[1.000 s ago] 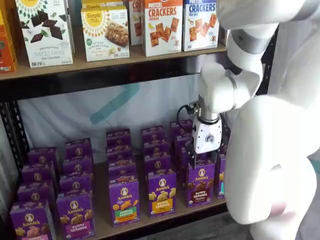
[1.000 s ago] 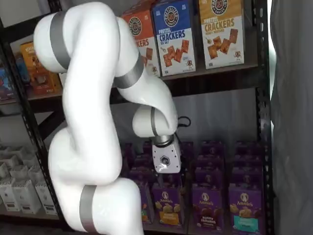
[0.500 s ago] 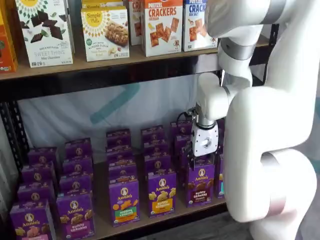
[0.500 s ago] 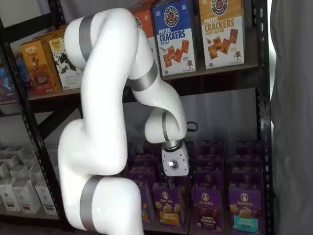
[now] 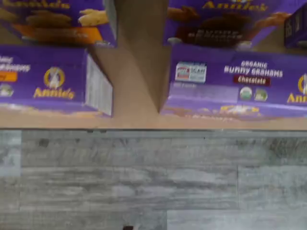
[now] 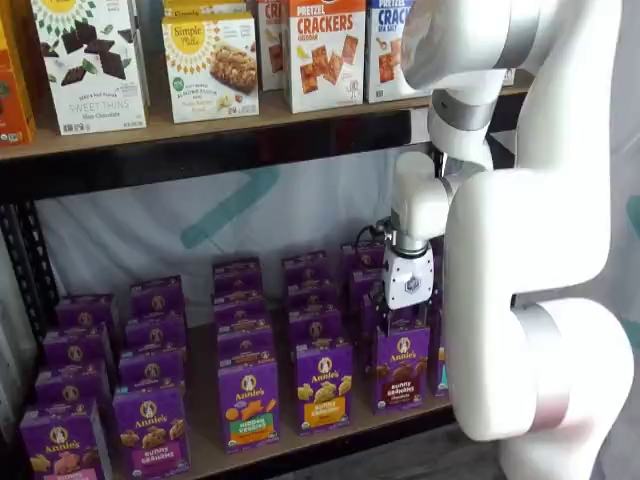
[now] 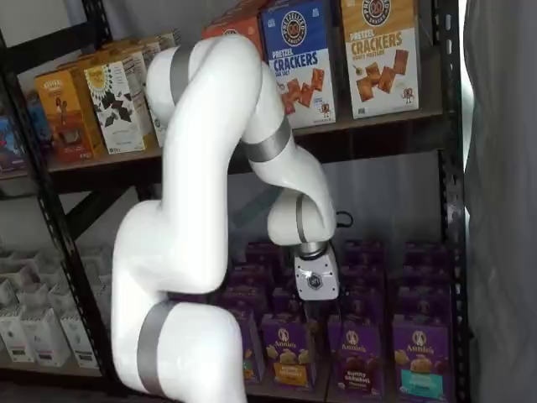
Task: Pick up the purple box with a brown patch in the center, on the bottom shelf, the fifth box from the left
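Note:
The purple box (image 6: 402, 366) stands upright at the front of the bottom shelf (image 6: 203, 405), with brown cookies across its middle; it also shows in a shelf view (image 7: 359, 366). The wrist view shows the purple box's top (image 5: 235, 80), marked "Bunny Grahams Chocolate", on the wooden board (image 5: 136, 72). My gripper (image 6: 400, 318) hangs just above and slightly behind that box, its white body pointing down and its dark fingers low against the purple cartons. Nothing sits between the fingers and the jaws stand open. In a shelf view the gripper (image 7: 313, 307) hovers left of the box.
Rows of other purple Annie's cartons (image 6: 248, 400) fill the shelf, one with an orange strip (image 5: 53, 79) beside the target. Cracker boxes (image 6: 325, 52) stand on the upper board. Black rack posts (image 7: 453, 210) frame the sides. Grey plank floor (image 5: 153, 182) lies before the shelf.
The arm's upper links have swung to the right and the gripper has shifted sideways to hang over the brown-cookie carton. The jaws have stayed equally wide.

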Robot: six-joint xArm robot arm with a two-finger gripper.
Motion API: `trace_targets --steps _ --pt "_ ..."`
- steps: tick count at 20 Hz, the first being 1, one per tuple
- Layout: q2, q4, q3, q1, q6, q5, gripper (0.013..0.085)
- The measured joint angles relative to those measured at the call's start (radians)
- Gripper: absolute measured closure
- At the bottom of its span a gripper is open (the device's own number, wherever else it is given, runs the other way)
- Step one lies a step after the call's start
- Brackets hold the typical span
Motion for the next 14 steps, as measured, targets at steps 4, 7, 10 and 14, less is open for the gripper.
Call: trace_targets --steps 4,7,10,14 --pt "0.072 0.025 -0.076 -0.008 -0.031 0.000 0.0130" --pt "0.113 0.043 -0.124 -0.012 -0.052 0.006 0.0130" --pt "0.164 0.044 -0.181 -0.019 -0.060 0.005 0.0130" --pt "0.223 0.062 -0.250 -0.026 -0.084 0.010 0.0130"
